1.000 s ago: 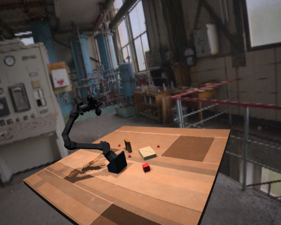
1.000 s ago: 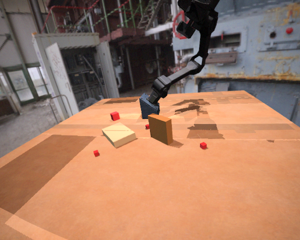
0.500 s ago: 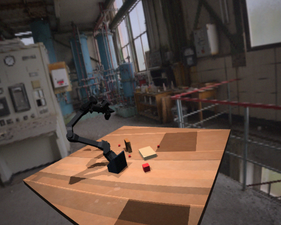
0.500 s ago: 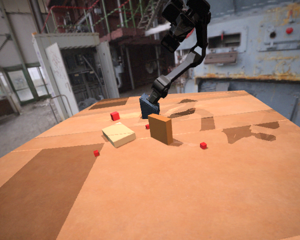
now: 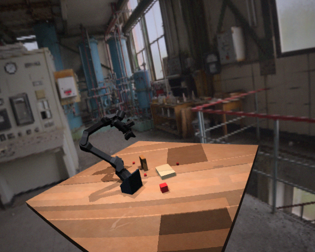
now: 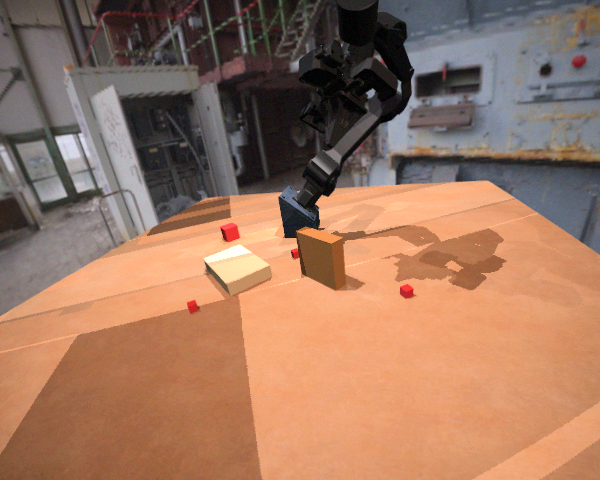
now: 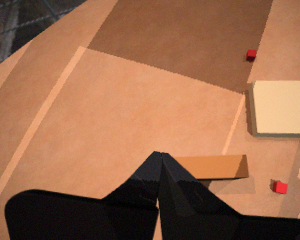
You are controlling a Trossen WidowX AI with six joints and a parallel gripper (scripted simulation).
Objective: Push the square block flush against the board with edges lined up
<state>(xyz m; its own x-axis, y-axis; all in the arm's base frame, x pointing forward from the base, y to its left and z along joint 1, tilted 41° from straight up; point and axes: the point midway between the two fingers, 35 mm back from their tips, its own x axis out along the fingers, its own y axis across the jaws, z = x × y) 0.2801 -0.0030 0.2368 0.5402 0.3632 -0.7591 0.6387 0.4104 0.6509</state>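
The square block (image 5: 165, 170) (image 6: 238, 266) (image 7: 282, 107) is pale yellow and lies flat; the wrist view cuts off its right part. The board (image 5: 143, 163) (image 6: 318, 258) (image 7: 215, 166) is orange-brown and stands upright on a narrow side. A gap of bare table separates the two, and no side of the block touches the board. My gripper (image 5: 129, 135) (image 7: 159, 159) is shut and empty, its fingertips together. It hangs high above the table, clear of both parts. In the wrist view its fingers hide the board's left end.
A larger red cube (image 5: 163, 187) (image 6: 230, 231) lies near the block. Small red cubes lie between the board and the arm's base (image 5: 145, 175) (image 6: 294, 253), beyond the block (image 5: 177, 164) (image 6: 192, 306) (image 7: 251, 55), and on the board's other side (image 5: 133, 163) (image 6: 406, 291).
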